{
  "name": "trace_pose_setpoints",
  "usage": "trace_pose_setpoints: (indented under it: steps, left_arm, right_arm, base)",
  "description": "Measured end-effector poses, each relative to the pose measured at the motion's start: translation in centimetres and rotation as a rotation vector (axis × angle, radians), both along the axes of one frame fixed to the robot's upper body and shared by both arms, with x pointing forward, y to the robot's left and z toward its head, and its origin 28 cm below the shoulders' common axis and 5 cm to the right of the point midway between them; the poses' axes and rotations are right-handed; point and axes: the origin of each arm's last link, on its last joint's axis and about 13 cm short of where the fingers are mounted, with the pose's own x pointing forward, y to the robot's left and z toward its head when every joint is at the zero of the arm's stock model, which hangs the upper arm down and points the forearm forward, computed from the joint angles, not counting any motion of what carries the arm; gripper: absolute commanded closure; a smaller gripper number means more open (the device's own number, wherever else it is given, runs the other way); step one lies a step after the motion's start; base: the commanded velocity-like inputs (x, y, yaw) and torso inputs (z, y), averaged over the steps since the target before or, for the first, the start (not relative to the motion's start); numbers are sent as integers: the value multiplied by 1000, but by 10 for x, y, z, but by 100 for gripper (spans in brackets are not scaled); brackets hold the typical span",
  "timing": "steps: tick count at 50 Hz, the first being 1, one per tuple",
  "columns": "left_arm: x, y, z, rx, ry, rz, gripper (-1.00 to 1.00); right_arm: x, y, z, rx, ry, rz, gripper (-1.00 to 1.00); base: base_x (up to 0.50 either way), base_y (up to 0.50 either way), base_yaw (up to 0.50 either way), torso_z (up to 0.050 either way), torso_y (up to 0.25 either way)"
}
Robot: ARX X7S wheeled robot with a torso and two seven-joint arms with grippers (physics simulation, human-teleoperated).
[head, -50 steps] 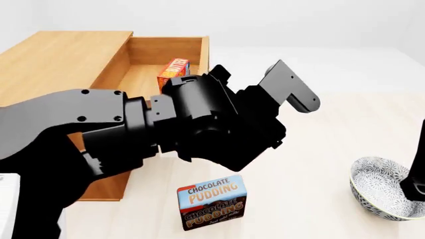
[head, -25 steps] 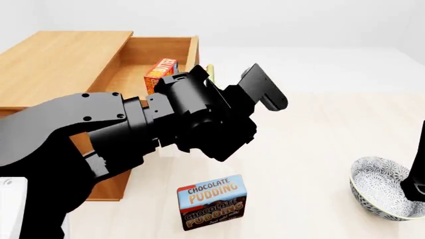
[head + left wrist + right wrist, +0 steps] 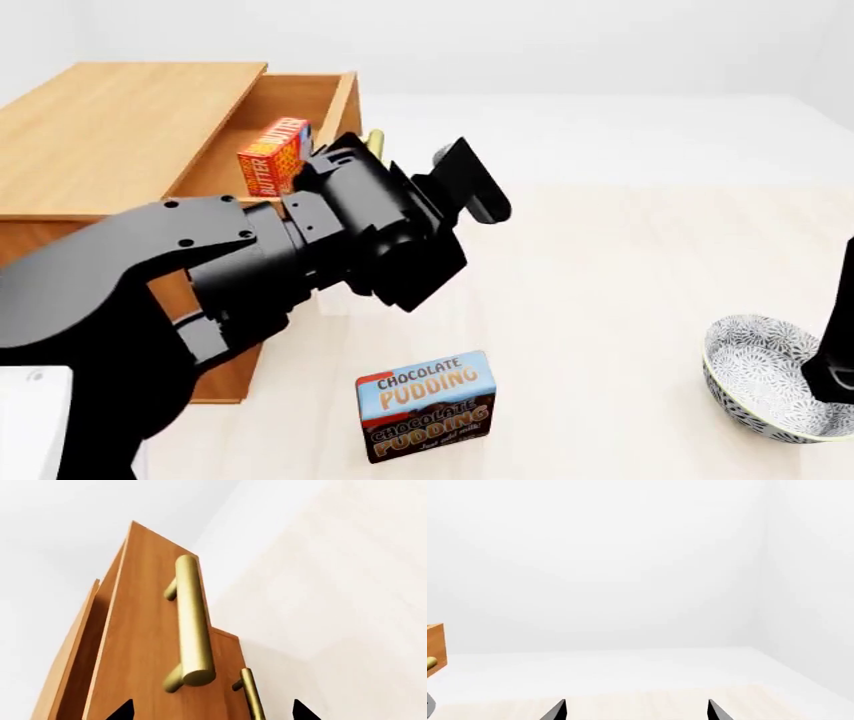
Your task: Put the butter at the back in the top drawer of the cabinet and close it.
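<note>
The butter (image 3: 274, 155), a small red-orange box, stands upright inside the top drawer (image 3: 336, 108) of the wooden cabinet (image 3: 120, 120). The drawer is partly open. My left gripper (image 3: 416, 170) is open and right against the drawer front, next to its brass handle (image 3: 375, 143). In the left wrist view the handle (image 3: 191, 620) fills the middle, and the left gripper (image 3: 212, 714) shows two spread fingertips with the drawer front between them. My right gripper (image 3: 636, 712) is open with nothing in it and faces a bare white wall.
A blue-and-brown chocolate pudding box (image 3: 427, 405) stands on the floor in front of the cabinet. A patterned bowl (image 3: 767, 385) sits at the right, beside my right arm (image 3: 834, 340). A lower drawer's handle (image 3: 252, 695) shows below the top one.
The top drawer has slid well into the cabinet, carrying the butter with it. My left gripper has moved left with the drawer front.
</note>
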Motion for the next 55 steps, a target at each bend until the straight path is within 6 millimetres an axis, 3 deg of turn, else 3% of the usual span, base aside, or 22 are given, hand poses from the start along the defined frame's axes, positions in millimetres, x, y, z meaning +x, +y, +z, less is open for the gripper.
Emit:
trace_pose_setpoints:
  steps: [55]
  left_arm:
    - [37, 52, -12, 95, 37, 247, -100]
  right_arm:
    - [4, 3, 2, -2, 3, 12, -100]
  base:
    - [0, 0, 0, 0, 0]
